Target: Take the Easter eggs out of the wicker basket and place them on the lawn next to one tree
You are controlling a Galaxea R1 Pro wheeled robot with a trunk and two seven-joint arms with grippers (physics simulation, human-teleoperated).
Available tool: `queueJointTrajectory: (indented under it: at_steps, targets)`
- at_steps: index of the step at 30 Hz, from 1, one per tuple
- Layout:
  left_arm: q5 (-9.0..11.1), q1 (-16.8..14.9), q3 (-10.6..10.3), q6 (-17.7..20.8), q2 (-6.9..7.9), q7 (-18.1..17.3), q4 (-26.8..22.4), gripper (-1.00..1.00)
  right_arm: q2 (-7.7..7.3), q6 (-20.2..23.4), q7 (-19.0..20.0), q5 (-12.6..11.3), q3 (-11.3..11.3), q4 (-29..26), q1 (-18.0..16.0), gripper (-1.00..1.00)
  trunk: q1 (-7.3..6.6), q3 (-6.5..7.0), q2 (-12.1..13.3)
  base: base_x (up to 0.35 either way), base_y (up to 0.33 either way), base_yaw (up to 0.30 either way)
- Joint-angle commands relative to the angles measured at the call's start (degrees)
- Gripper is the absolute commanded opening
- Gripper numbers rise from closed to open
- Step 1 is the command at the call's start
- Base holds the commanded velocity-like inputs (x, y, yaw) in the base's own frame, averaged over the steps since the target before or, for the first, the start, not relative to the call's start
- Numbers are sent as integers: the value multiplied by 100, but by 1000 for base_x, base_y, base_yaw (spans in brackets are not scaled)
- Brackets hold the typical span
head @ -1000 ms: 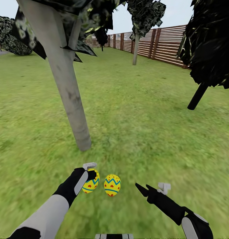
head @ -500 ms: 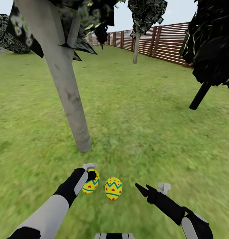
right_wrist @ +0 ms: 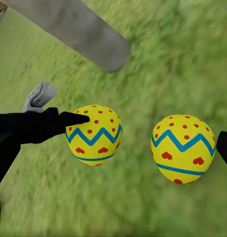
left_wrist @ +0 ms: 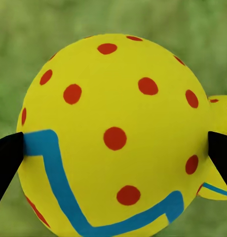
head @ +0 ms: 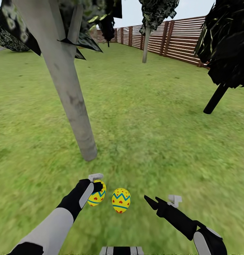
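left gripper [head: 96,186] in the head view holds one egg [head: 97,193] low over the lawn [head: 153,134], near the tree [head: 70,95]. a second egg [head: 120,200] lies beside it; right gripper [head: 153,202] looks empty. left wrist view: fingertips [left_wrist: 6,160] clamp the egg (likely to set it down). right wrist view shows both eggs close together.

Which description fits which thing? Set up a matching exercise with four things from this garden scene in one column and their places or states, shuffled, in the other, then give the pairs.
Things:
1. left gripper
2. right gripper
3. egg on the grass
4. pale grey trunk

States:
A. lies free between the two arms
B. rises from the lawn beyond the eggs
C. shut on an egg
D. holds nothing

Pairs: 1-C, 2-D, 3-A, 4-B
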Motion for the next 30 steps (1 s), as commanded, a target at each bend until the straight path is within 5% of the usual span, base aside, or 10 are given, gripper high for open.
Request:
queueJointTrajectory:
  at_steps: [1, 9, 16, 30]
  targets:
    - [60, -1, -24, 15, 4, 52, -11, -100, 1, 42, 14, -39, -7, -3, -3, 100, 1, -27, -4, 0, 0, 0]
    - [60, -3, -25, 15, 4, 52, -10, -100, 1, 42, 20, -34, -11, 3, -3, 100, 22, -205, -14, 0, 0, 0]
    - [60, -1, -24, 23, 7, 54, -16, -100, 1, 42, 10, -32, -12, 14, -3, 100, 22, -205, -14, 0, 0, 0]
    - [60, -2, -19, 25, 12, 53, -14, -100, 1, 42, 9, -32, -12, 15, -3, 100, 58, -515, -33, 0, 0, 0]
